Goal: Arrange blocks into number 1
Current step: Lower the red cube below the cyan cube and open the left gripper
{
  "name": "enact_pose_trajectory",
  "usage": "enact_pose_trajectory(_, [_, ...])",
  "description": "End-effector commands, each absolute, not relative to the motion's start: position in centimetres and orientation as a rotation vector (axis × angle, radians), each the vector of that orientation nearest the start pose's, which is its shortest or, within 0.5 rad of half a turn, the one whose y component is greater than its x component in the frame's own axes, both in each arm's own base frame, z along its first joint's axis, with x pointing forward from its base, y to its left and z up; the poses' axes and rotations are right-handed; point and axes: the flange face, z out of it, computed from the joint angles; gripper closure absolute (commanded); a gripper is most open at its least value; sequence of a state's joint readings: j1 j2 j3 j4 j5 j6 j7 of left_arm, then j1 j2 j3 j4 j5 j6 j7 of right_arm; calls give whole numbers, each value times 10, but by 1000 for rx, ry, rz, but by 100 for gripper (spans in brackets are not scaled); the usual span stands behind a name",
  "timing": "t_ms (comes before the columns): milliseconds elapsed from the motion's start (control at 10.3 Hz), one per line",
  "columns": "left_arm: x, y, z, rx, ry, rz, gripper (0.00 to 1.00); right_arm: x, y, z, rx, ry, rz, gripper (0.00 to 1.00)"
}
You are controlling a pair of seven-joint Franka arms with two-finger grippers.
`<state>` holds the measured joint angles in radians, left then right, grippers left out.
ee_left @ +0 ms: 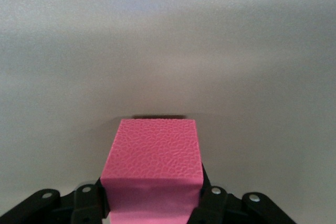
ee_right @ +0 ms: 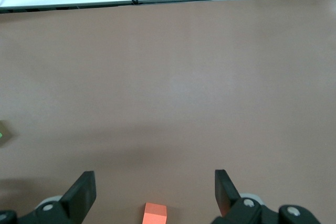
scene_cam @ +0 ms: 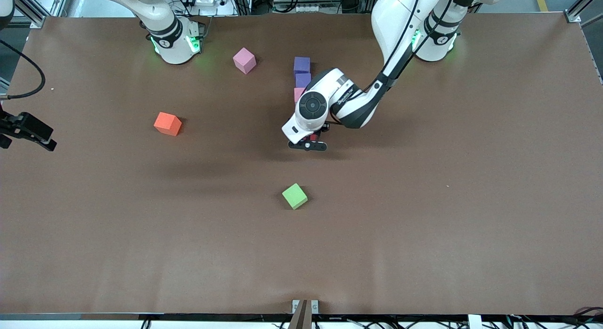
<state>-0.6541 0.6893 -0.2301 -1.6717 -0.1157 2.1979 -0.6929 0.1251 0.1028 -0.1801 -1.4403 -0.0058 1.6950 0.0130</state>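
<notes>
Nearest the front camera lies the green cube (scene_cam: 294, 196). Farther from it, the left gripper (scene_cam: 308, 144) hangs low over the counter (scene_cam: 424, 201), jaws clenched on a pink-red block (ee_left: 152, 166). It looks light, soft and grippy; flat side faces suit holding. Farther still, the purple blocks (scene_cam: 302, 65) form a column. The right gripper (ee_right: 155, 195) waits over the orange cube (scene_cam: 167, 123), jaws released.

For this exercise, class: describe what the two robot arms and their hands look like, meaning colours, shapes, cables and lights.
Both arms are glossy white with rounded shells and black bands at the joints. Green lights glow at each base. The left arm carries a black cable along its side and a round dark cap on the wrist. The left hand and the right hand have black fingers on black linkages with silver screws.
</notes>
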Motion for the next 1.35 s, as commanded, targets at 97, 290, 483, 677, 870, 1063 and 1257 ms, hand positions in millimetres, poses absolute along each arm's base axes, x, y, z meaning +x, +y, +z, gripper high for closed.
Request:
enact_pose_trajectory(97, [432,-522,196,-3166,30,454,100,601,-31,645,-3163,88,-229,0])
enact_pose_trajectory(290, [431,-523,192,-3160,-11,460,100,601,-33,645,-3161,93,-229,0])
enact_pose_trajectory(483, [429,-525,190,-3156,-17,463,100,601,-32,645,-3164,88,-229,0])
enact_pose_trajectory(677, [428,-525,187,-3138,-113,463,0,601,-29,645,-3165,83,-232,0])
enact_pose_trajectory(870, [432,-527,195,-3150,-147,452,0,601,-29,644,-3164,83,-229,0])
enact_pose_trajectory(1063, [448,-529,232,-3197,-225,391,0,601,-29,645,-3162,83,-229,0])
enact_pose_trajectory(1257, [484,-500,300,-3249,-335,283,0,601,-29,644,-3162,81,-229,0])
